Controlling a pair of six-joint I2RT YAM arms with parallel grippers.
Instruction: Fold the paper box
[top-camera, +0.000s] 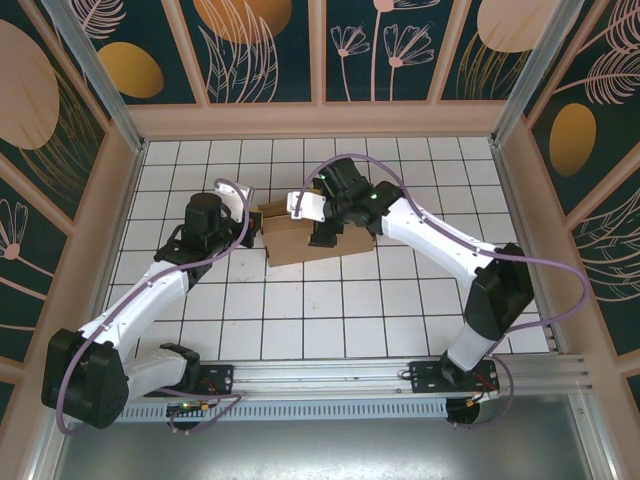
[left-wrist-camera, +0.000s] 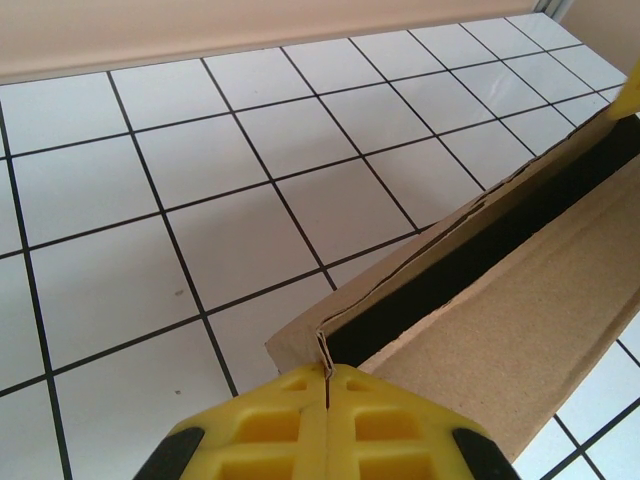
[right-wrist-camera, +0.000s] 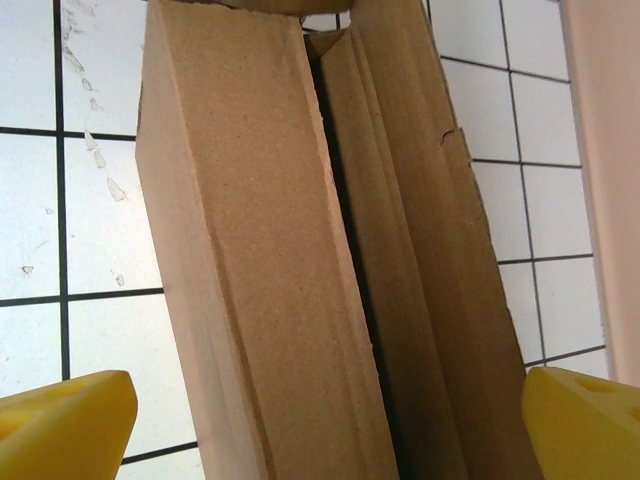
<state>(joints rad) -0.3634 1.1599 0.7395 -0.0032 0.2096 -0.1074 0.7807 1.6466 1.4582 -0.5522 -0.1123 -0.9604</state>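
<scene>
The paper box (top-camera: 300, 240) is plain brown cardboard, lying on the white tiled table between the two arms. My left gripper (top-camera: 250, 222) is at its left end, shut on a corner of the box wall (left-wrist-camera: 325, 350); its yellow fingers (left-wrist-camera: 270, 420) meet on the thin cardboard edge. Beyond that corner a dark slot runs along the box (left-wrist-camera: 560, 290). My right gripper (top-camera: 328, 232) hangs over the box's middle, open wide. Its yellow fingertips (right-wrist-camera: 65, 420) stand on either side of the folded cardboard walls (right-wrist-camera: 270, 280) without touching them.
A low beige rim (top-camera: 320, 120) and patterned panels enclose the tiled table (top-camera: 330, 320). The arms' bases stand on the metal rail (top-camera: 400, 380) at the near edge. Bare tiles lie in front of and behind the box.
</scene>
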